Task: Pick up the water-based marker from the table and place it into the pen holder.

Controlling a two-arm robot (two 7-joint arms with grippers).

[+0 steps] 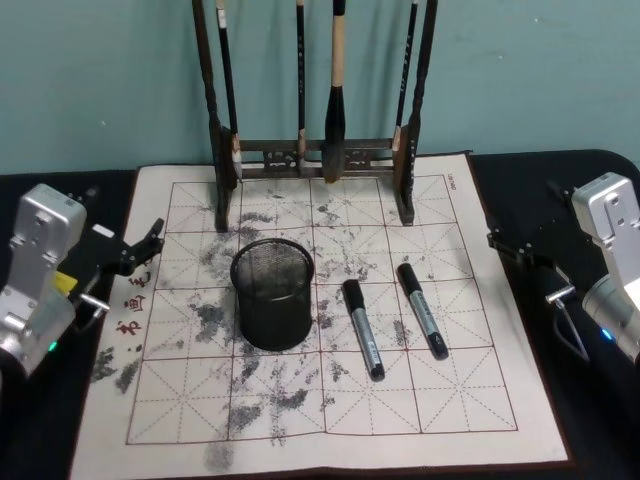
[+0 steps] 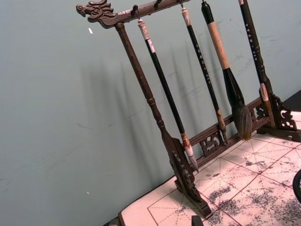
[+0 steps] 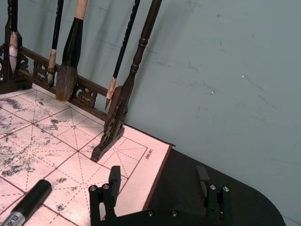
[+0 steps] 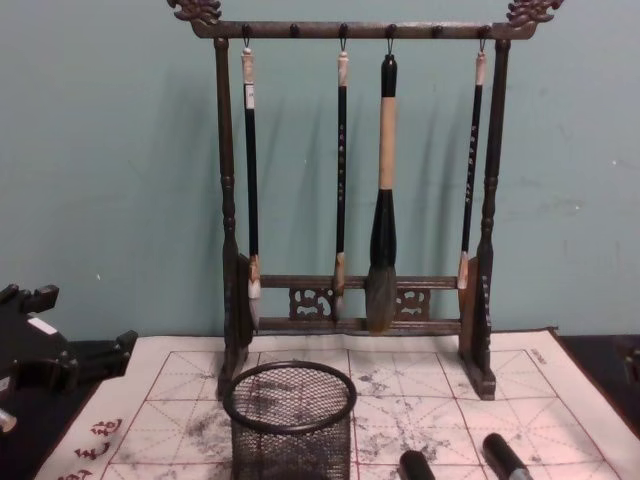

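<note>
Probably pinch the light, rigid, slick black marker (image 1: 363, 330), at three o'clock of the pen holder (image 1: 272, 293), mid-barrel with the wide-spread right end effector (image 3: 157, 171).

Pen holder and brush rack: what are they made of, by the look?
Pen holder: black wire mesh with a solid rim, likely metal, matte; the open weave is visible. Brush rack: dark wood, apparently, slightly glossy; carved dragon ends, turned posts.

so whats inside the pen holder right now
Nothing shows inside the pen holder. Its dark floor is hard to see. Both markers lie on the mat beside it.
</note>
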